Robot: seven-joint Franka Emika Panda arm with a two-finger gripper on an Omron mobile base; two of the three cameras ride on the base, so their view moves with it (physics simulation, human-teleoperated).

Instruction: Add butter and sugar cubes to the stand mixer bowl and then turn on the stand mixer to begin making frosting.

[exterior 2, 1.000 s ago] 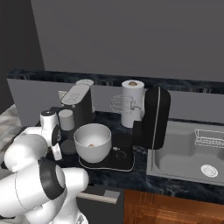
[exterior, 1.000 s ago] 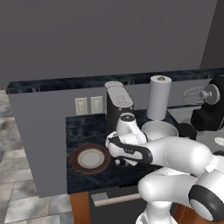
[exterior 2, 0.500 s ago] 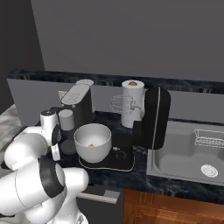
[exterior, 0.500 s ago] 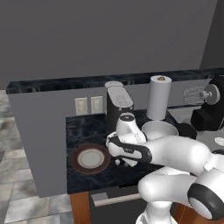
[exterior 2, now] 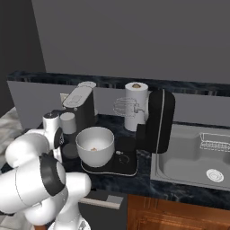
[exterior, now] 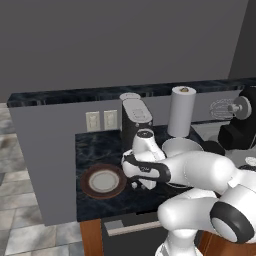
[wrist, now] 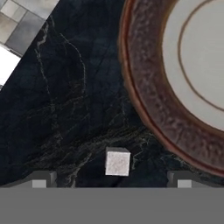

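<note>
The pincer (wrist: 111,181) hangs wide open, empty, straddling a whitish sugar cube (wrist: 117,161) on the dark counter (wrist: 65,109) just beside the brown-rimmed plate (wrist: 144,87). Something tan already lies in the stand mixer bowl (exterior 2: 95,146); this cube and switching on the stand mixer (exterior 2: 155,121) look left.

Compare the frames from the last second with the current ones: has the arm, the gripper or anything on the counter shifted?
Only the arm has shifted slightly. The arm has changed its pose slightly in both base views, with the gripper open and low over the dark counter, a sugar cube lying between its fingertips beside the brown-rimmed plate. The stand mixer bowl, stand mixer and paper towel roll sit where they were.
</note>
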